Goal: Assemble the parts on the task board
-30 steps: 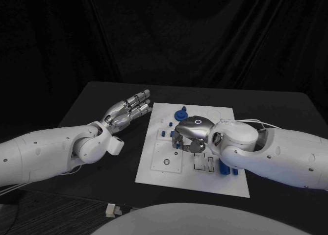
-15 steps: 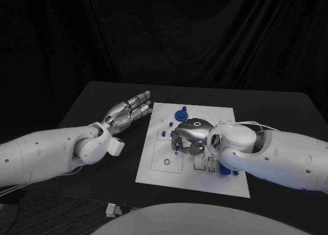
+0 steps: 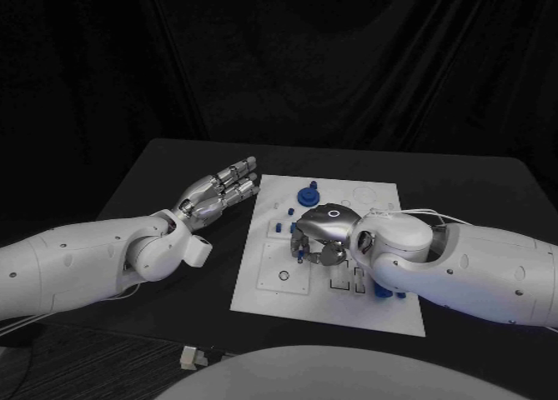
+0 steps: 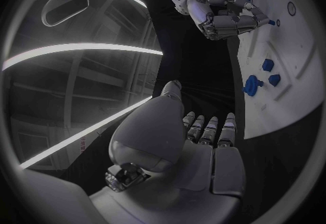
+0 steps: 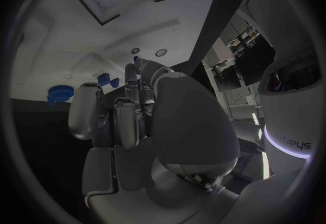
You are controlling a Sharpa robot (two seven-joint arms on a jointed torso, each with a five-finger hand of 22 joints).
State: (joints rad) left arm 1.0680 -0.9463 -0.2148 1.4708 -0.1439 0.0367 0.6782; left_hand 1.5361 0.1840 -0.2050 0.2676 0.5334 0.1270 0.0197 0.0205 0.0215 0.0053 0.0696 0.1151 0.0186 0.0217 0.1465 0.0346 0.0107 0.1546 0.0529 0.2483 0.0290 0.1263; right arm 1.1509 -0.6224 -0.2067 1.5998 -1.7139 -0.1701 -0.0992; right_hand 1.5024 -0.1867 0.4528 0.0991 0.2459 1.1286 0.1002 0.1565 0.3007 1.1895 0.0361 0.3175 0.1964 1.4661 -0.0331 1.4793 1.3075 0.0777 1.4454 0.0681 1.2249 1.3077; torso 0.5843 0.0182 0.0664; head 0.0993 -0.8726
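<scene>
Black surface carrying white board at its middle. Right robot hand down over board's centre, fingers curled toward it, a small blue part pinched at fingertips. Left robot hand off board's left edge, fingers straight and apart, holding nothing. Blue round part at board's far end; more blue parts near right.

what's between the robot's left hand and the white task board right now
In the head view, only a narrow strip of bare black table separates the open silver left hand from the white task board's left edge. The left wrist view shows the same dark gap.
</scene>
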